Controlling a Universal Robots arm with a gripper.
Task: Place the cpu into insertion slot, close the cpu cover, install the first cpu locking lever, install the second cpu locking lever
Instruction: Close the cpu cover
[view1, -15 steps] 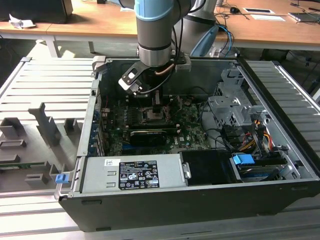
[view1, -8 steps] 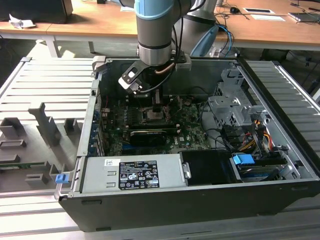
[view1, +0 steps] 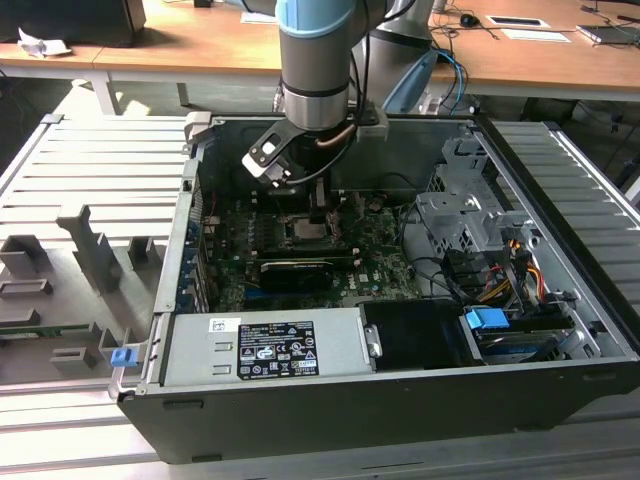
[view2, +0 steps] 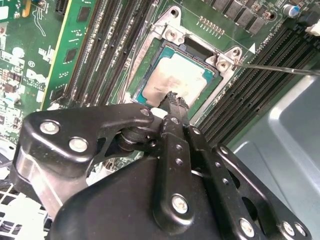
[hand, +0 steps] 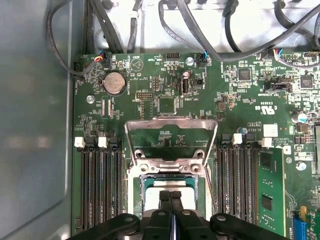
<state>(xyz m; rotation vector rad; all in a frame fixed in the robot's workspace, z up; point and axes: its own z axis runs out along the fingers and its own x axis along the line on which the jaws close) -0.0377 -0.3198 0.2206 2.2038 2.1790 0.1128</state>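
At the exterior view's left you have the grey slatted desk (view1: 90, 160), with grey fixtures (view1: 85, 245) and a small blue block (view1: 122, 356) on it. Next comes the open computer case (view1: 400, 410), with the power supply (view1: 265, 345) lying along its near side. Near the middle, your arm (view1: 318, 50) reaches down into the case, and your gripper (view1: 318, 222) sits low over the green circuit board (view1: 385, 270). Toward the exterior view's right stand the metal drive cage (view1: 460, 215) and a blue connector (view1: 487, 320).

In both wrist views your gripper's two fingers (hand: 166, 200) are pressed together tip to tip, with nothing between them. The tips sit right at one edge of the cpu (view2: 177, 80); you cannot tell whether they touch it. The cpu lies flat in the insertion slot (view2: 196, 48), silvery-grey face up, with a smudged patch across that face.

The cpu cover (hand: 170, 121) stands open, tilted up from the side of the slot away from the gripper, and the board shows through its square window. A thin metal rod (view2: 275, 67) runs out from one corner of the slot's frame, crossing above the black memory slots (hand: 100, 185) that flank the slot on both sides. A round coin cell (hand: 113, 82) sits on the board beyond the cover.
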